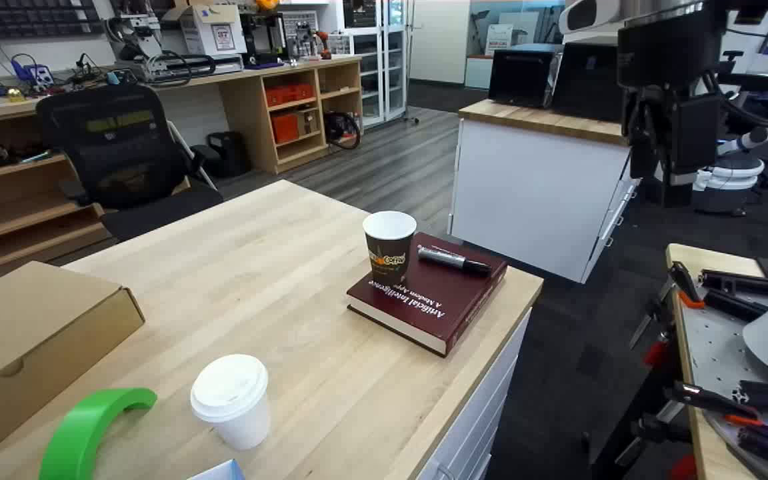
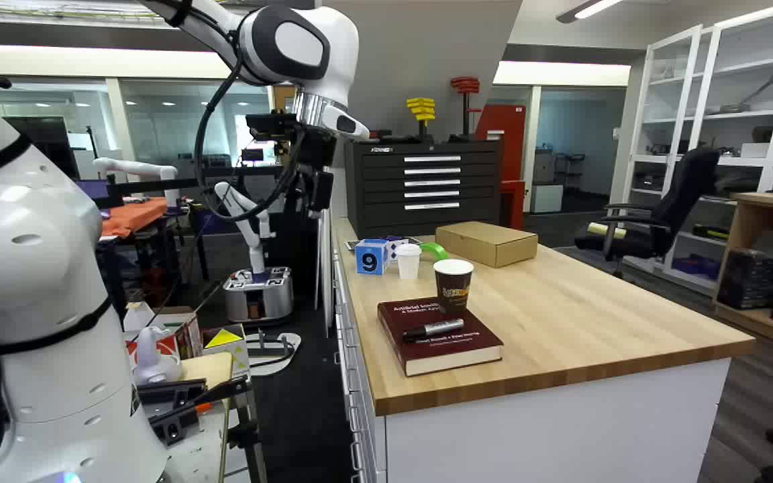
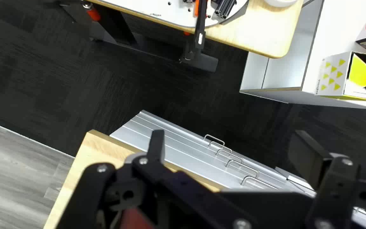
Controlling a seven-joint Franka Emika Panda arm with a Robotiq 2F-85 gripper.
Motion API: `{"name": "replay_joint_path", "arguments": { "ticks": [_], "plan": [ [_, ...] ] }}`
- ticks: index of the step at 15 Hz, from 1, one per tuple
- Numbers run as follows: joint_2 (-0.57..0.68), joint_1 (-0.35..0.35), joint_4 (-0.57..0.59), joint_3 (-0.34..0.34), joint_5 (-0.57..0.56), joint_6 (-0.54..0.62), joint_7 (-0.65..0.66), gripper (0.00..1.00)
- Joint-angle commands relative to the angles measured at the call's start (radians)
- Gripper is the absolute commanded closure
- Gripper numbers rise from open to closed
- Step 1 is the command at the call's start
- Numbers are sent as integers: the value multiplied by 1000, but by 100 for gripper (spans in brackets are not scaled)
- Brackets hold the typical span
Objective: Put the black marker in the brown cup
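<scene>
The black marker (image 2: 433,329) lies on the maroon book (image 1: 451,293), well below the gripper (image 3: 227,135) and apart from it; the brown cup (image 2: 453,285) stands upright on the same cover, just beside the marker. The gripper hangs higher than the table (image 2: 594,308), its fingers wide apart with nothing held, drawer fronts (image 3: 186,146) showing between them in the wrist view. Trouble would likely start with that spread: on the way down, one finger could clip the cup — probably light — and tip it. The marker looks round, so an off-centre nudge might roll it over the book's edge, and reaching too low could jam the fingers on the cover. A tilted release might catch the rim.

The marker's print is too small to read. The cup says "Coffee"; the book beneath, "Artificial Intelligence" and, partly hidden, "A Modern App…". Farther out, lower than the gripper, a blue block (image 2: 370,258) shows a 9 — and behind the gripper, in an exterior view, a black tool chest (image 2: 373,194) seems to read KENNEDY.
</scene>
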Motion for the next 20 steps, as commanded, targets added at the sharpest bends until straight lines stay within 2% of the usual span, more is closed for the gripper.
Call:
{"name": "replay_joint_path", "arguments": {
  "ticks": [1, 8, 11, 16, 20],
  "plan": [
    [0, -1, 2, 1, 0, -3, 0, 0],
    [1, -1, 2, 1, 0, -3, 0, 0],
    [22, -15, 7, 7, -36, 23, 8, 0],
    [93, -53, 20, 6, -195, 210, 14, 0],
    [181, -89, 31, -6, -255, 370, 51, 0]
  ]
}}
